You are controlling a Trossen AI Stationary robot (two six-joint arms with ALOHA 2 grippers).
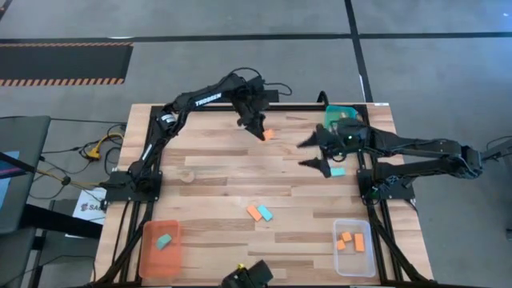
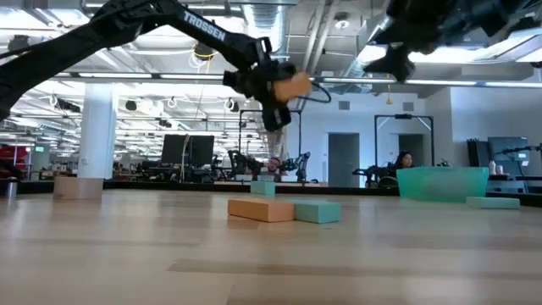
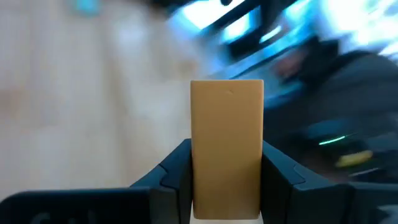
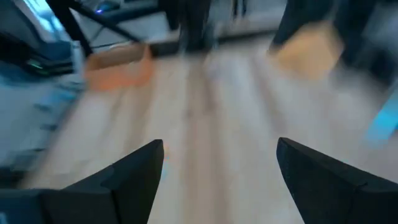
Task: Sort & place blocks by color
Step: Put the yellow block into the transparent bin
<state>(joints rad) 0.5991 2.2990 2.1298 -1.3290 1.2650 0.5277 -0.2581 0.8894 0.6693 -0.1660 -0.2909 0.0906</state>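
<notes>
The wooden desk (image 1: 208, 172) is carrying three trays and scattered blocks. The left arm is reaching across the far side of the desk, and its left pincer (image 1: 258, 130) is clamping an orange block (image 3: 227, 149) between its fingers (image 3: 177, 171), holding it in the air above the desk, as the low view shows (image 2: 292, 86). The right arm is stretching in from the right side, and its right pincer (image 1: 316, 154) is standing wide and holding nothing, hovering above the desk near a teal block (image 1: 338, 171).

An orange tray (image 1: 159, 249) is sitting at the near left corner with one teal block (image 1: 164, 241) lying in it. A clear tray (image 1: 354, 247) is sitting at the near right corner with three orange blocks (image 1: 352, 240) lying in it. A teal tray (image 1: 338, 114) is sitting at the far right, partly hidden by the right arm.

In the middle of the near half, an orange block (image 1: 254, 212) and a teal block (image 1: 265, 213) are lying side by side, touching; the low view shows them (image 2: 261, 209) resting flat on the desk. A tan piece (image 1: 186, 177) is lying toward the left side, well apart from the others.
</notes>
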